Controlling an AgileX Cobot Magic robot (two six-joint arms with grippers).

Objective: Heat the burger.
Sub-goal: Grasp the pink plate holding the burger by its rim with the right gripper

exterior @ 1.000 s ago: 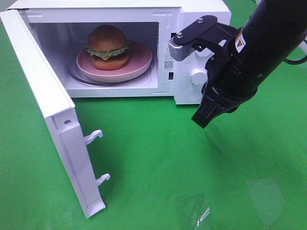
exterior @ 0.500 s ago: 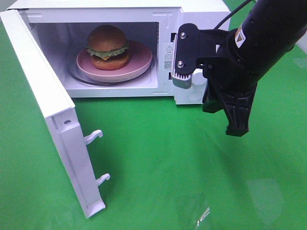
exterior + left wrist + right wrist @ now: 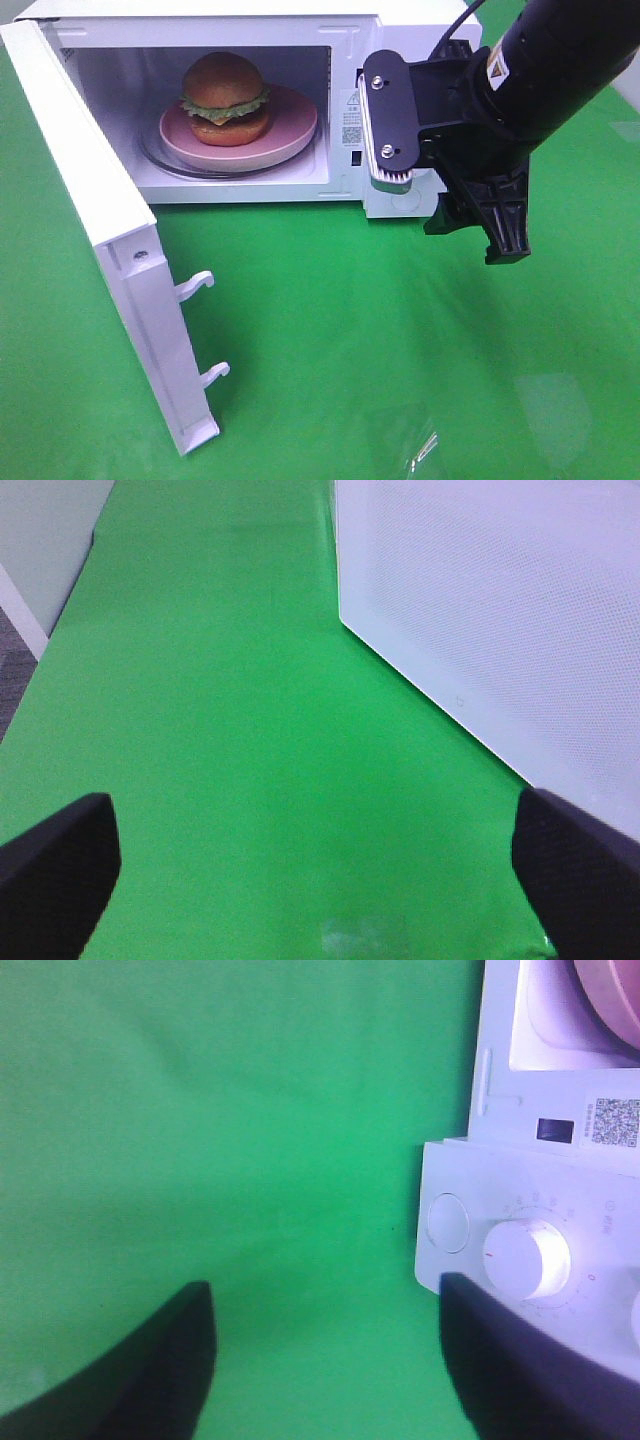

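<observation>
Green cloth [image 3: 330,330] covers the table. White microwave [image 3: 420,25] at the back, its door [image 3: 90,215] swung fully open toward the left, two latch hooks [image 3: 196,285] showing on the door's edge. Burger [image 3: 225,98] sits upright on the pink plate [image 3: 296,128] inside the cavity, plate resting on the glass turntable [image 3: 150,152]; nothing touches the burger. Right gripper [image 3: 450,212] hangs in front of the control panel, clear of the cloth, jaws about half open, nothing between them; one finger [image 3: 390,125] lies across the panel's face in the high view. Right wrist view: gripper [image 3: 325,1290] over bare cloth, a white knob [image 3: 525,1258] and a round button [image 3: 447,1222] just beside one finger, QR label [image 3: 615,1120] above them, plate rim [image 3: 612,1000] at the corner. Left gripper [image 3: 315,810] appears only in its own wrist view: jaws fully apart, empty, over cloth, near a white dotted panel [image 3: 500,610]; which part of the microwave that panel is, cannot tell.
</observation>
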